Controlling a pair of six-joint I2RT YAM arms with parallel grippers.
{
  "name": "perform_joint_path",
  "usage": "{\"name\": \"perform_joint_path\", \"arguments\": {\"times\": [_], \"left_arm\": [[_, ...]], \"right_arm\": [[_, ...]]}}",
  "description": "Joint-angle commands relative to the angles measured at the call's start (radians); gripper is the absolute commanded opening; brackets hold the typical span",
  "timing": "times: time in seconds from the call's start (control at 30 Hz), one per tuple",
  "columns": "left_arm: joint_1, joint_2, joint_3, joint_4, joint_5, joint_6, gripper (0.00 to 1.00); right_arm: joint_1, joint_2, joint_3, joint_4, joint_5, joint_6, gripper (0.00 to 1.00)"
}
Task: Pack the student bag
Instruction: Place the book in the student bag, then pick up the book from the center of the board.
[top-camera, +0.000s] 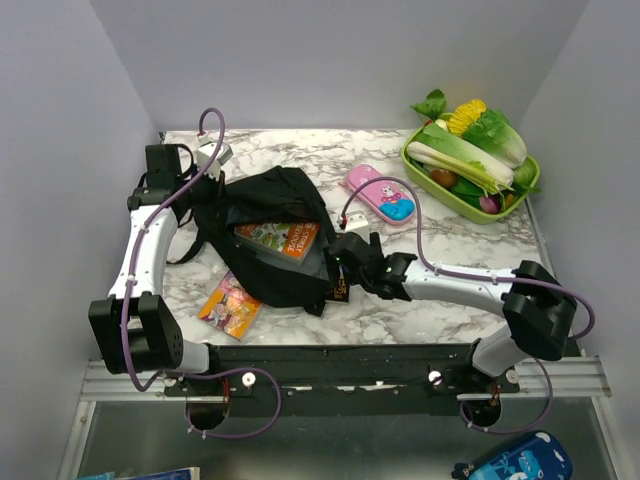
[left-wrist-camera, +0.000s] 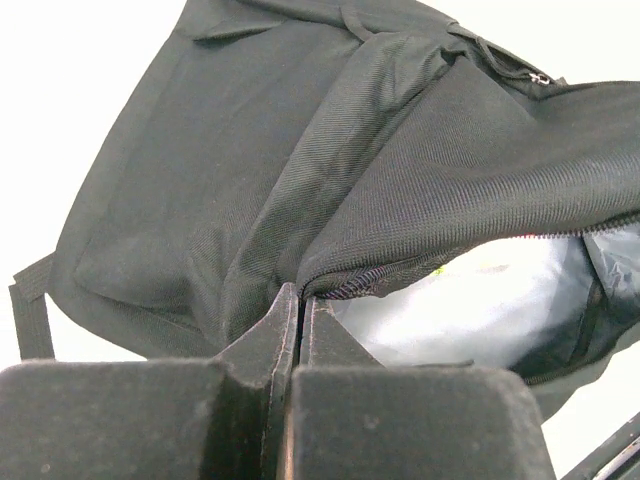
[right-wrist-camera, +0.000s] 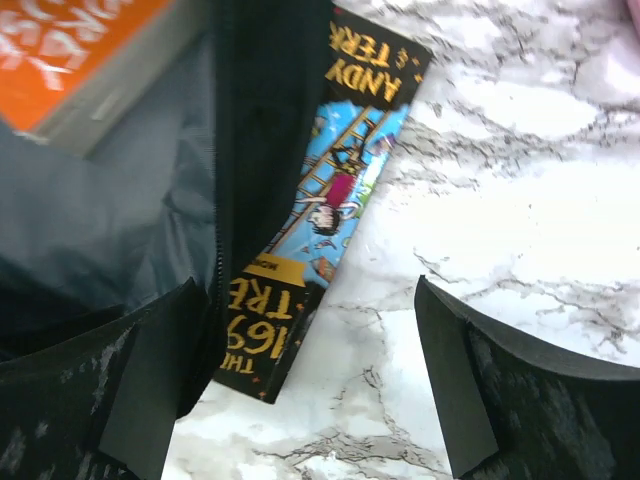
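The bag (top-camera: 265, 235) is lying left of centre on the tabletop (top-camera: 450, 260), with one book (top-camera: 280, 238) sitting in its opening. A second book (top-camera: 231, 306) is lying just below-left of it. A third book (right-wrist-camera: 320, 200) is poking out from under its right edge. A pencil case (top-camera: 381, 194) is lying to its right, and a tray (top-camera: 455, 203) holding vegetables (top-camera: 465, 150) is sitting at the upper right.

A white, grey-veined marble worktop (top-camera: 300, 152) is enclosed on three sides by plain pale walls (top-camera: 320, 60); an aluminium rail (top-camera: 100, 378) is fixed along its near edge.
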Motion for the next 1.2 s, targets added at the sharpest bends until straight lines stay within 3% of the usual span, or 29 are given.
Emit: {"name": "perform_joint_path", "arguments": {"times": [0.0,0.33,0.67,0.87,0.97,1.17], "left_arm": [[0.035,-0.041,0.029,0.052,-0.070,-0.010,0.00],[0.134,-0.065,0.030,0.155,-0.236,-0.107,0.00],[0.170,-0.052,0.063,0.135,-0.202,-0.105,0.00],[0.196,-0.050,0.086,0.162,-0.282,-0.142,0.00],[0.222,-0.053,0.095,0.164,-0.273,-0.176,0.00],[0.224,-0.084,0.081,0.144,-0.127,-0.223,0.00]], "right_arm": [[-0.027,0.040,-0.010,-0.091,0.087,0.112,0.94],[-0.038,0.000,-0.070,-0.100,0.116,0.135,0.89],[-0.043,-0.288,-0.197,0.190,-0.048,-0.043,0.91],[-0.092,-0.252,-0.191,0.121,0.007,0.023,0.88],[-0.090,-0.148,-0.145,0.066,0.019,0.018,0.86],[-0.025,0.074,-0.010,0.040,0.019,-0.001,0.88]]}}
